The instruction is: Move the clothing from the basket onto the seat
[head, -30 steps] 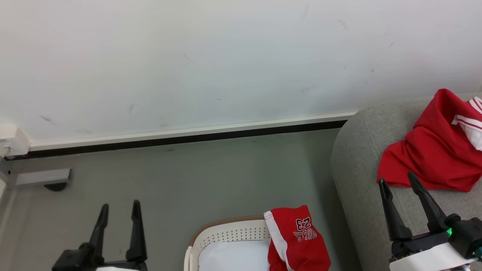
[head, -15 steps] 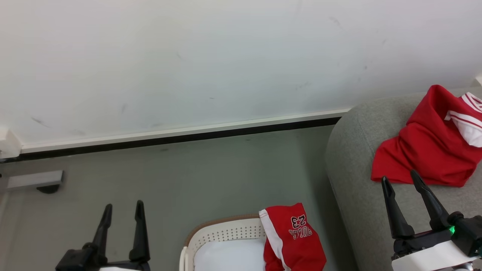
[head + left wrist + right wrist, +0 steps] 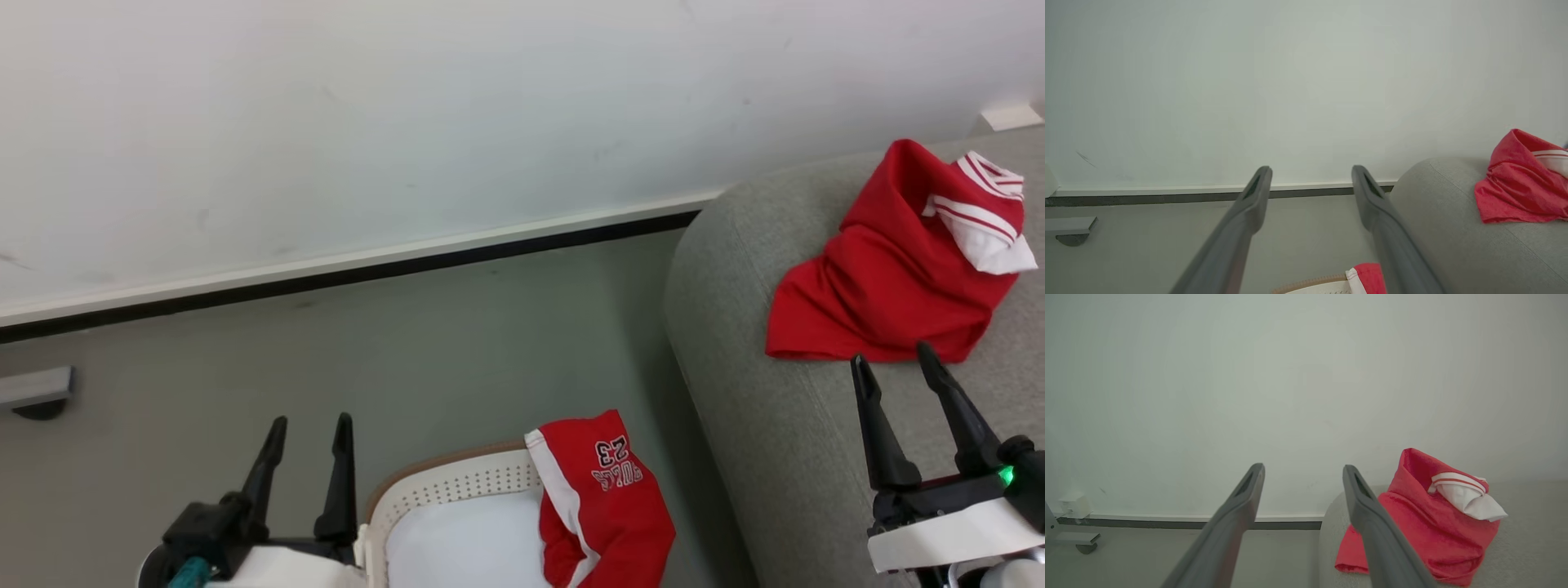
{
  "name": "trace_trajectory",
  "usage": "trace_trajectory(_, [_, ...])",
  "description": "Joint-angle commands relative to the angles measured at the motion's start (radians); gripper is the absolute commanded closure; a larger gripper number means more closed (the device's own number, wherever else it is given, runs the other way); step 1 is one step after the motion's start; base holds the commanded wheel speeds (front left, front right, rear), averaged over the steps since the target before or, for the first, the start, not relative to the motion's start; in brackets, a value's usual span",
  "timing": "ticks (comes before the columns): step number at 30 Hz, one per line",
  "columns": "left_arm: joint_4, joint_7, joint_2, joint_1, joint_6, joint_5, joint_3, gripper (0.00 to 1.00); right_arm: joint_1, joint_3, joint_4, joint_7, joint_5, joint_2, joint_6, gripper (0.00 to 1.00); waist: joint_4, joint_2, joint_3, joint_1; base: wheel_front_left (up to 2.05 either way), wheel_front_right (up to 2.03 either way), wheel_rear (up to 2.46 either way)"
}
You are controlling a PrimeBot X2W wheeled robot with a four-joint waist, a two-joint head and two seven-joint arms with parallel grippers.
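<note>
- The top (image 3: 886, 278) lies crumpled on the seat (image 3: 759, 457), well apart from the basket (image 3: 445, 490).
- In the head view the top's long axis runs from its near-left red edge to its far-right end. The white, red-striped cuff sits at that far end, toward the wall (image 3: 408, 122).
- One red fold of the top stands up in a peak at the far side.
- The shorts (image 3: 604, 506) hang over the basket's right rim, partly inside and partly down the outer wall.
- Their long axis runs from the far rim toward the robot. The white side stripe follows that line, and the "23" print reads upside down from the head.
- A white liner (image 3: 457, 547) shows inside the basket to the left of the shorts.
- The right end effector (image 3: 891, 354) hangs over the seat with its fingers spread and nothing between them. Its tips point at the top's near edge and stop just short of it.
- The left end effector (image 3: 312, 419) is also released and empty. It is over the floor (image 3: 408, 351) just left of the basket and points at the wall.
- The seat is light grey woven fabric with a rounded corner, and it stands right of the basket with its far side by the wall.
- The floor is smooth grey-green.
- The wall is white with faint scuffs, and a white baseboard (image 3: 367, 265) with a dark strip beneath it runs along its foot.
- A grey foot (image 3: 33, 390) rests on the floor at far left.
</note>
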Motion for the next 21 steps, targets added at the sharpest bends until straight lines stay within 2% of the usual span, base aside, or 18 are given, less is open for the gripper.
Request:
trace_trajectory(1, [0.016, -0.001, 0.003, -0.023, -0.009, 0.013, -0.003, 0.00, -0.017, -0.007, -0.001, 0.000, 0.010, -0.009, -0.002, 0.00, -0.023, 0.0000, 0.022, 0.0000, 0.00, 0.00, 0.00])
trace_trajectory(13, [0.242, -0.001, 0.021, -0.159, -0.072, 0.001, -0.073, 0.00, -0.064, -0.050, -0.010, 0.000, 0.016, -0.006, -0.002, 0.00, -0.120, 0.0000, 0.125, 0.0000, 0.00, 0.00, 0.00])
trace_trajectory(21, [0.471, 0.010, 0.049, -0.295, -0.083, -0.057, -0.206, 0.00, -0.108, -0.085, -0.016, 0.000, 0.027, -0.011, -0.002, 0.00, -0.177, 0.0000, 0.218, 0.0000, 0.00, 0.00, 0.00])
